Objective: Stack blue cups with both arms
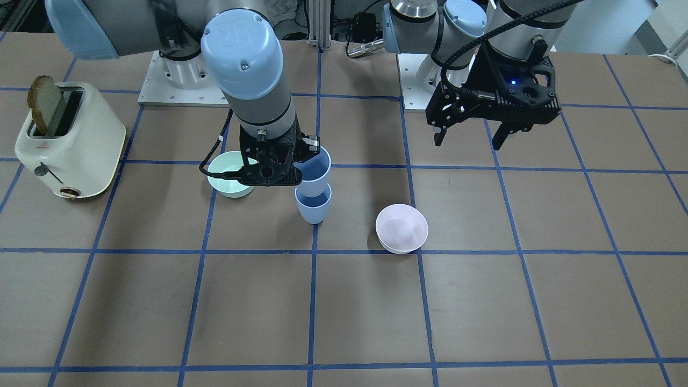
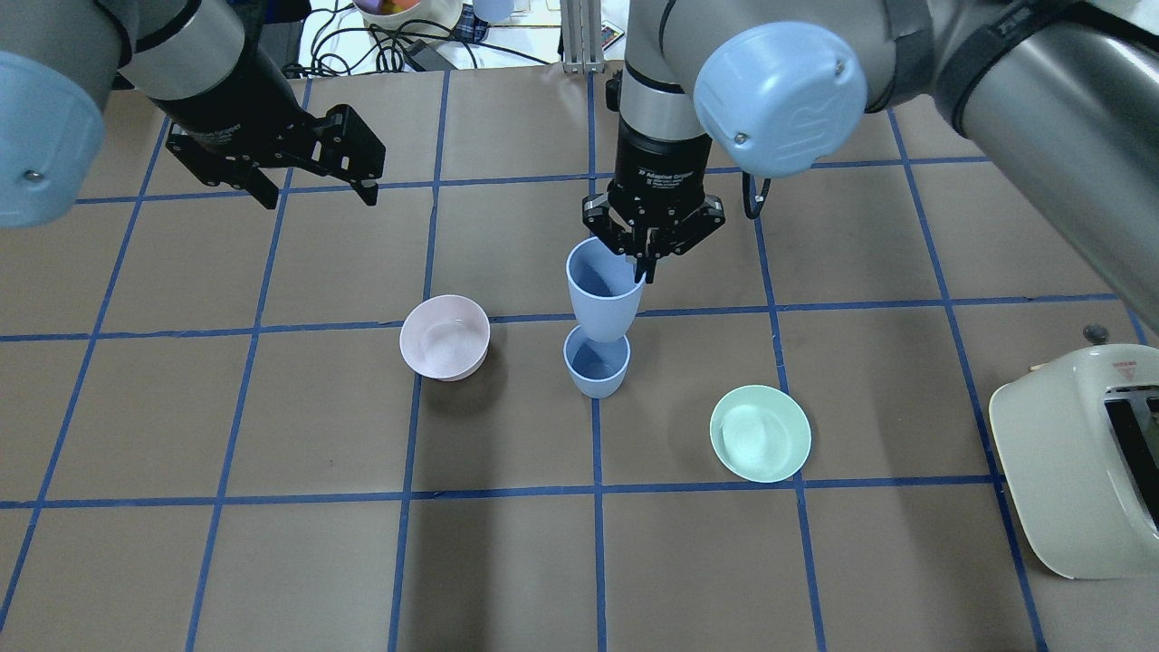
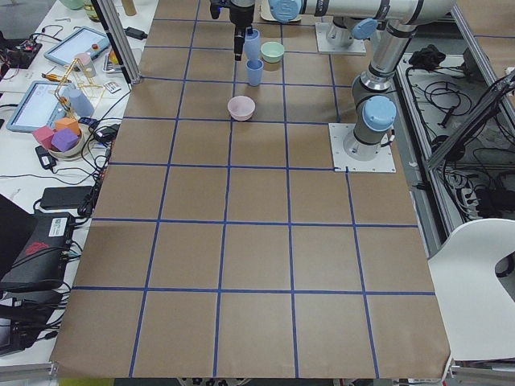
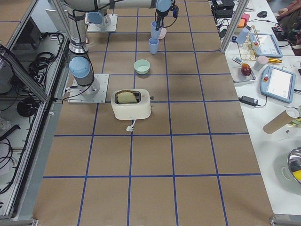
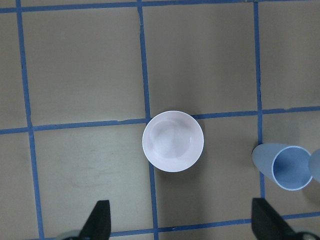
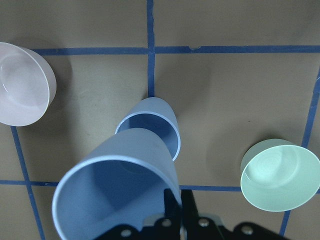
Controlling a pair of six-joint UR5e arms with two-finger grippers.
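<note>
My right gripper (image 2: 645, 267) is shut on the rim of one blue cup (image 2: 602, 290) and holds it upright, directly over the second blue cup (image 2: 596, 362), which stands on the table. The held cup's base is at the standing cup's rim; I cannot tell whether they touch. In the right wrist view the held cup (image 6: 115, 195) overlaps the standing cup (image 6: 152, 125). In the front view the right gripper (image 1: 301, 161) holds the cup (image 1: 314, 172) above the other cup (image 1: 313, 207). My left gripper (image 2: 312, 186) is open and empty, raised at the back left.
A pale pink bowl (image 2: 445, 337) sits left of the cups, directly below the left gripper in its wrist view (image 5: 173, 141). A mint-green bowl (image 2: 760, 433) sits to their right. A cream toaster (image 2: 1077, 453) with a slice of bread (image 1: 45, 105) stands at the far right.
</note>
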